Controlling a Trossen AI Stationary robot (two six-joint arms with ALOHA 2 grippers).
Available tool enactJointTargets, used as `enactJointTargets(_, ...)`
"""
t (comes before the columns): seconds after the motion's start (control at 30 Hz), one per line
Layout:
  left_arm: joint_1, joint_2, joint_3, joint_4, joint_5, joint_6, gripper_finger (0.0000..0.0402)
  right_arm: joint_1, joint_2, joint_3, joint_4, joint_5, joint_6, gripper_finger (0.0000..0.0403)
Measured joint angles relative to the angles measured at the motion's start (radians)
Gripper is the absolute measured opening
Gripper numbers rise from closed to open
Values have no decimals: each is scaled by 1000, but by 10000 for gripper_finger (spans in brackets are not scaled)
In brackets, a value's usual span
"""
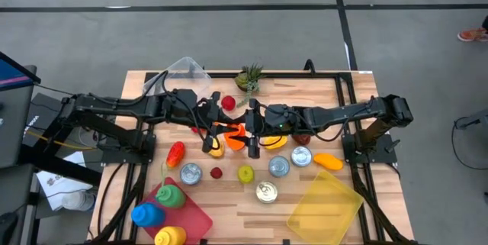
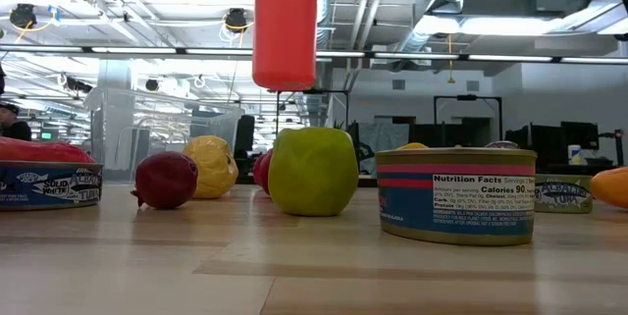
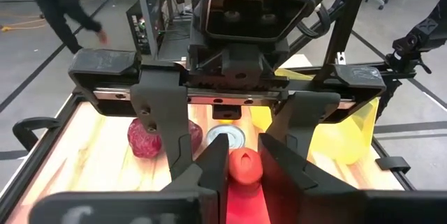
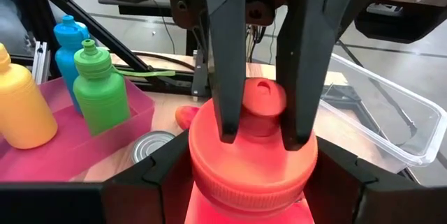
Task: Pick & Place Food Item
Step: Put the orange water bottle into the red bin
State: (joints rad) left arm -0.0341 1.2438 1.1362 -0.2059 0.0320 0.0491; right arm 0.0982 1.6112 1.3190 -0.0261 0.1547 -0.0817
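Note:
A red squeeze bottle (image 2: pixel 285 26) hangs upright high above the middle of the table (image 1: pixel 252 199), between my two grippers, which meet there. My left gripper (image 3: pixel 244 176) comes in from the table's left and is shut on the bottle's small top cap. My right gripper (image 4: pixel 251 165) comes in from the table's right, slightly lower, shut on the bottle's wide lid. In the high view the bottle (image 1: pixel 235 137) is mostly covered by both grippers. The low view shows only its body; its top and both grippers are cut off above. My left gripper pinches the small spout cap (image 4: pixel 264 97) at the bottle's very top between its two fingers (image 4: pixel 227 77). It comes nearly level from the table's left, slanting a little down. The bottle hangs upright below, clear of the table. My right gripper has its two fingers (image 4: pixel 150 178) on opposite sides of the wide screw lid (image 4: pixel 251 155), just under the spout cap. It comes nearly level from the table's right. The bottle's body hangs below the fingers, lifted clear.
Under the bottle lie a green apple (image 2: pixel 312 171), a dark red fruit (image 2: pixel 165 180), a yellow fruit (image 2: pixel 211 166) and several tins (image 2: pixel 454 194). A pink tray holding bottles (image 1: pixel 191 214) is near left, a yellow tray (image 1: pixel 326 205) near right, a clear tub (image 1: pixel 183 73) far left.

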Motion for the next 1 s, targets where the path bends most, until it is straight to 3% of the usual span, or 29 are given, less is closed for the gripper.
enactJointTargets(0.2, -5, -36, -2, 41, -2, -1, 57, 0, -32, 2, -2, 0, 3, 227)
enactJointTargets(0.43, -27, -150, -2, 51, 3, -37, 56, -1, -168, 2, -114, 8, -5, 249)
enactJointTargets(0.7, -198, -246, -1, 38, 1, -82, 57, -8, -411, 1, -325, 24, -12, 242)
enactJointTargets(0.83, -319, -252, -1, 39, -71, -103, 57, -23, -581, -48, -355, 85, -47, 191)
enactJointTargets(1.0, -417, -236, -1, 33, -172, -126, 58, -89, -842, -187, -382, 86, -30, 70)
